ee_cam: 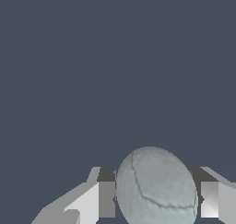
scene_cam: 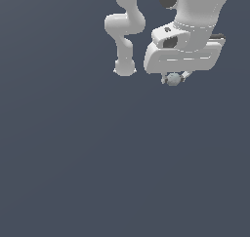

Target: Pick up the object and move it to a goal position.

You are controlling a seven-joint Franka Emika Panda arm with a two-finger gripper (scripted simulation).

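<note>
One small pale grey-green ball [scene_cam: 173,79] is the only loose thing in sight, and it sits between the fingertips of the white gripper [scene_cam: 174,79], at about two o'clock from the middle of the exterior view. The wrist view shows the same ball [ee_cam: 156,187] filling the gap between the two fingers [ee_cam: 106,199], each pad close against its flank, so the claw reads as pinching the ball rather than standing spread around it. Whether the ball has left the ground cannot be told: the dark blue-grey floor [scene_cam: 73,158] is uniform and casts no shadow to judge height by. The arm's base [scene_cam: 124,68] stands just beside the hand, at nine o'clock from it. By my judgement the grasp, the first half of the job, is done or all but done. What remains is the carry to the goal position, and no goal marker appears in either view, so how far that travel runs cannot be judged.
</note>
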